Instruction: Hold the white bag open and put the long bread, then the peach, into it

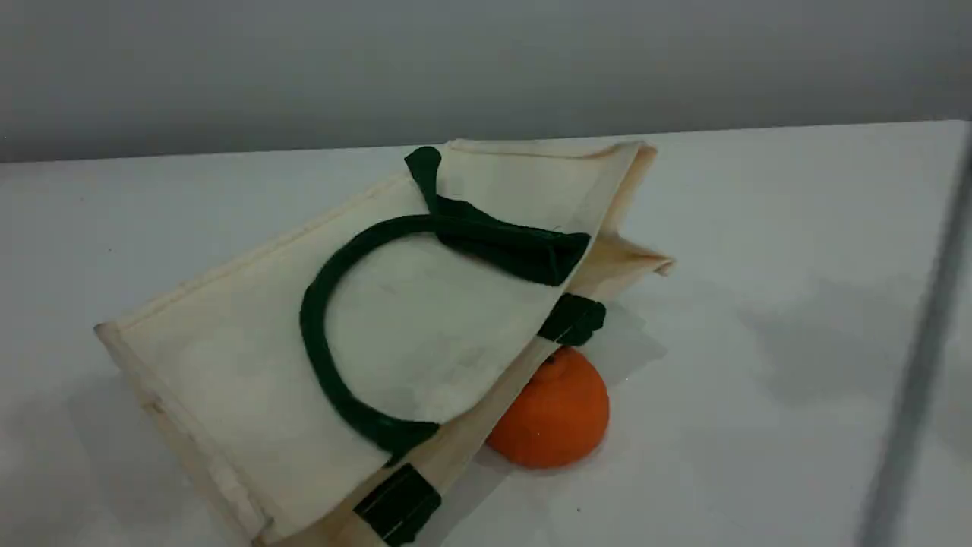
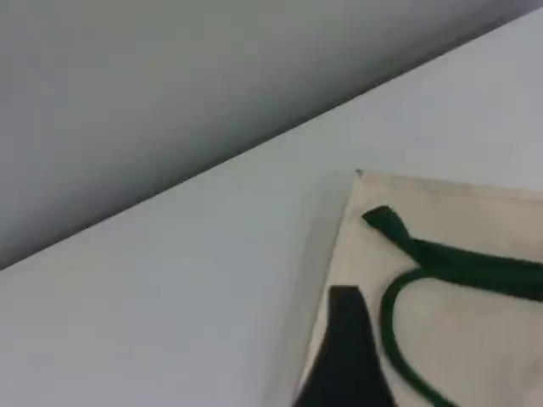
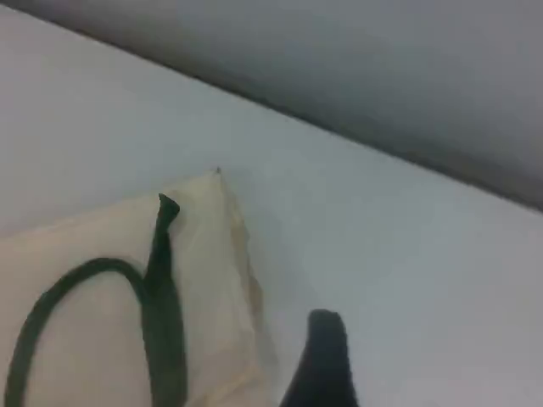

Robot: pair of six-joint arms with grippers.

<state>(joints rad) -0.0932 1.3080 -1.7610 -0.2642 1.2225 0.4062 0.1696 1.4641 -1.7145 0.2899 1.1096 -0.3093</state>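
Nearest us, the left pincer (image 2: pixel 344 356) shows one dark tip in front of the edge of the bag (image 2: pixel 475 220); its jaws stand spread. The right pincer (image 3: pixel 324 360) also shows a single tip, over bare table (image 3: pixel 424 280), and we cannot tell how its jaws stand. The bag lies on its side, to the right of the left pincer and to the left of the right one, apart from the latter. Its green handle (image 1: pixel 319 334) is folded on top. At its mouth sits an orange (image 1: pixel 558 422), touching the cloth, partly hidden by the lower lip. We cannot see inside the bag.
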